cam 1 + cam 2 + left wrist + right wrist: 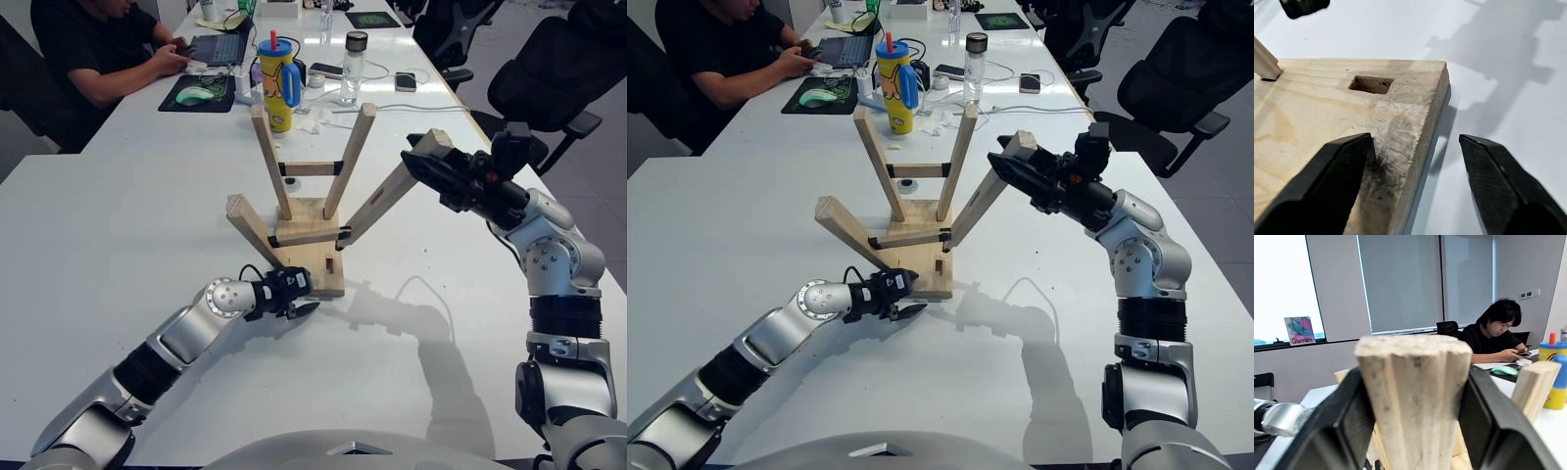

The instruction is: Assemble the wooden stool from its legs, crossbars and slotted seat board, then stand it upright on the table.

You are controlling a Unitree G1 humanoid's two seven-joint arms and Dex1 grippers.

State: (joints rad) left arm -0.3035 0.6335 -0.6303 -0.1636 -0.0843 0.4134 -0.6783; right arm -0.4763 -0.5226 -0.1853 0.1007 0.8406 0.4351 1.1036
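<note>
Your stool [312,211] sat inverted on the tabletop [118,245], one leg still out of its slot. The right tool [423,155] pinched a leg [384,194], and the left tool [302,305] was spread astride a corner of the seat board [323,276]. You still had the joining and uprighting to do.

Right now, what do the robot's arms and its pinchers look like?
The left arm and right arm are rounded silver-grey shells with black bands at the joints; a thin black cable loops at the left wrist. The left gripper and right gripper are black, each with two tapered fingers.
</note>
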